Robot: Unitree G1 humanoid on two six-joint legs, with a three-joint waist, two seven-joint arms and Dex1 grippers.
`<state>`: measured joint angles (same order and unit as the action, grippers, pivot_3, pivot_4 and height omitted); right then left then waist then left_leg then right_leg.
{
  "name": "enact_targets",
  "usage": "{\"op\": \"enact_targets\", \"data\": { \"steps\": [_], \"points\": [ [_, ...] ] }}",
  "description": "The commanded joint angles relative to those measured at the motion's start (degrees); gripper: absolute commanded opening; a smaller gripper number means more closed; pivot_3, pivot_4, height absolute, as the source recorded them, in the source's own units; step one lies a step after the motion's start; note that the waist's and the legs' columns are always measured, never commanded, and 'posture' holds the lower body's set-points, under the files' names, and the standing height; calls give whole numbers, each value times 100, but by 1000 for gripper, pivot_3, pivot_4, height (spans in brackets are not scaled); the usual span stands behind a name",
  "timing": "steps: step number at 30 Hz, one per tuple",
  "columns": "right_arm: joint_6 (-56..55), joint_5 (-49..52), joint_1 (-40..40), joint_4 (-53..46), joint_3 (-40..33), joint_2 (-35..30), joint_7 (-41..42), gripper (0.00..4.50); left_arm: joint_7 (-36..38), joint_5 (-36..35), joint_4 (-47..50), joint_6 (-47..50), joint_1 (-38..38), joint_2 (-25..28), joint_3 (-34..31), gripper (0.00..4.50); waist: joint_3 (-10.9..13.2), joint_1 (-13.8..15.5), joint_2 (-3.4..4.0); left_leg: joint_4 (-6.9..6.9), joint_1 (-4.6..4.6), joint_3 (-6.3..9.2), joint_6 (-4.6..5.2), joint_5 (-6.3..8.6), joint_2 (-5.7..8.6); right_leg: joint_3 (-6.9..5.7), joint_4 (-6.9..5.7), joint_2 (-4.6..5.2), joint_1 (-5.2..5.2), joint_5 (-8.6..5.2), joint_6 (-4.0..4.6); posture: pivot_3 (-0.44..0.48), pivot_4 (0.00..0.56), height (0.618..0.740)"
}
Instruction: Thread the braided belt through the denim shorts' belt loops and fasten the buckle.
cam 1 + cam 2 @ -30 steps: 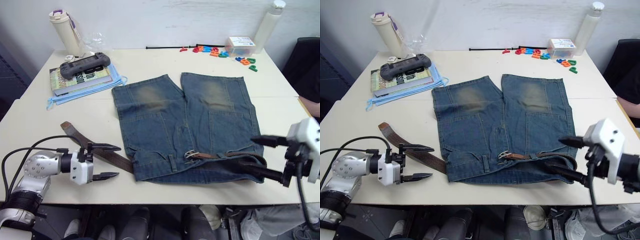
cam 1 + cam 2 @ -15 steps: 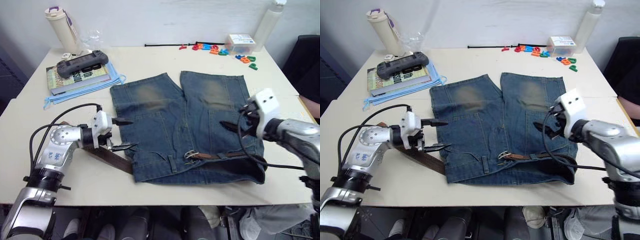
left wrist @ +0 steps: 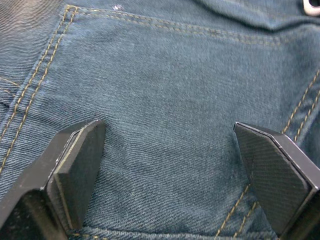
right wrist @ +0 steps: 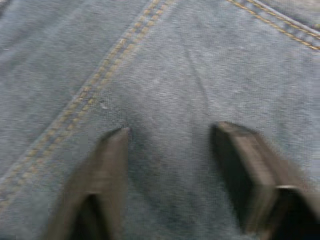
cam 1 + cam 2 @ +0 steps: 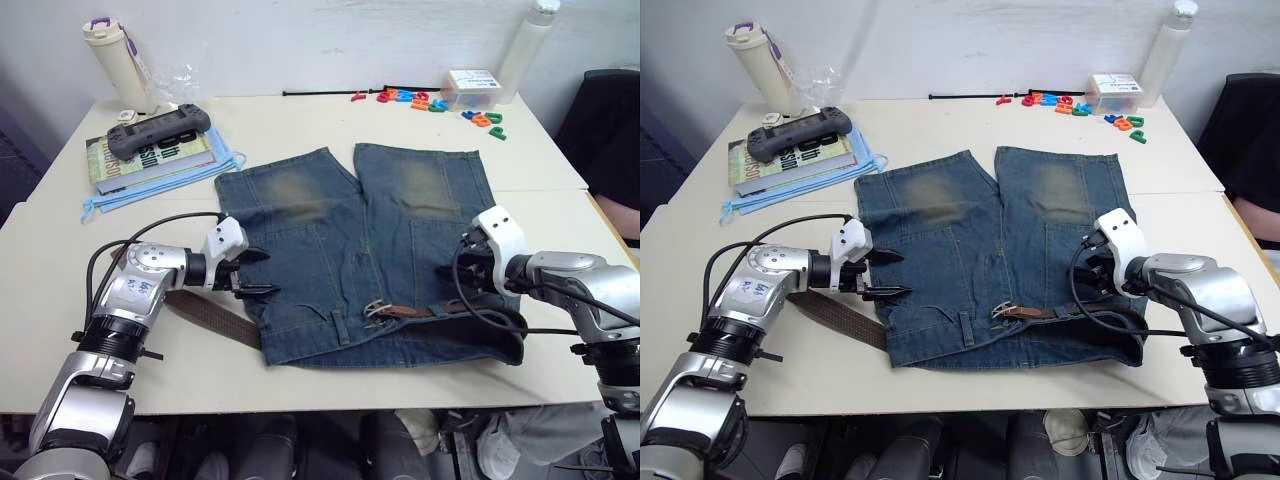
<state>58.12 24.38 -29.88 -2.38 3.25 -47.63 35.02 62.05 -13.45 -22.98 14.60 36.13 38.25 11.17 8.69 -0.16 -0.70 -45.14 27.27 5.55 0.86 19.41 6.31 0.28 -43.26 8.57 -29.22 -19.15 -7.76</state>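
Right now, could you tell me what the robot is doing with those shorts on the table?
It is working on putting the braided belt through the denim shorts. The belt runs along the waistband, the buckle near the middle, one end lying out past the robot's left edge. Both grippers are open and empty over the denim: the left gripper and the right gripper.

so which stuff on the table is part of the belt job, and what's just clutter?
Job: shorts, belt, buckle, belt loops, with the left gripper and right gripper open over the denim.

Clutter: book, game controller, blue cloth, tumbler, bottle, magnet letters, small box, black cord.
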Motion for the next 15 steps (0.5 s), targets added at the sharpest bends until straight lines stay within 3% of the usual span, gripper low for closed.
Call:
{"op": "enact_targets", "data": {
  "steps": [1, 2, 3, 4, 6, 7, 9, 15],
  "points": [
    [-4, -148, 96, 132, 181, 188, 91, 1076, 187, 410, -76, -98, -251, 65, 263, 3477, -13, -9, -10, 2, -4, 0, -1, 0, -1, 1, 0, -1, 3, -1, 1, 0, 150, 654],
    [-50, -217, 63, 195, 190, 245, 53, 742, 149, 459, -96, -113, -241, 54, 258, 3191, -25, -11, -20, 1, -6, 0, -1, 1, -2, 1, 0, -1, 5, -1, 1, 0, 150, 654],
    [-80, -272, 40, 237, 191, 288, 34, 113, 130, 495, -111, -120, -237, 40, 244, 2652, -27, -12, -23, 0, -12, 0, -1, 1, -1, 1, 0, 0, 12, -1, 1, 0, 150, 654],
    [-94, -313, 27, 261, 186, 317, 29, 52, 125, 516, -120, -115, -236, 27, 228, 2591, -31, -14, -28, 0, -14, 0, 0, 1, -2, 1, 0, -1, 14, -1, 2, 0, 150, 654],
    [-295, -511, -128, 513, 234, 555, -127, 0, 19, 647, -310, -233, -190, -26, 220, 2048, -42, -33, -43, 0, -22, 0, 2, 2, -2, 1, 1, -1, 22, -1, 2, 0, 150, 654],
    [-413, -624, -196, 638, 278, 646, -177, 0, -33, 715, -413, -305, -158, -53, 221, 1519, -44, -53, -47, 1, -32, 0, 2, 3, -2, 1, 1, -1, 29, -1, 2, 0, 150, 654],
    [-682, -850, -394, 974, 325, 897, -320, 0, -191, 914, -775, -547, 2, -141, 234, 867, -44, -87, -47, 9, -80, 0, 35, 25, -5, 0, 12, -2, 78, -1, 2, 0, 150, 654],
    [-1804, -1481, -1158, 2422, 231, 1796, -982, 0, -1316, 1910, -2646, -1788, 951, -408, 426, 867, -46, -111, -47, 15, -198, 13, 45, 37, 0, -15, 25, -2, 202, 2, -4, 0, 150, 654]
  ]
}}
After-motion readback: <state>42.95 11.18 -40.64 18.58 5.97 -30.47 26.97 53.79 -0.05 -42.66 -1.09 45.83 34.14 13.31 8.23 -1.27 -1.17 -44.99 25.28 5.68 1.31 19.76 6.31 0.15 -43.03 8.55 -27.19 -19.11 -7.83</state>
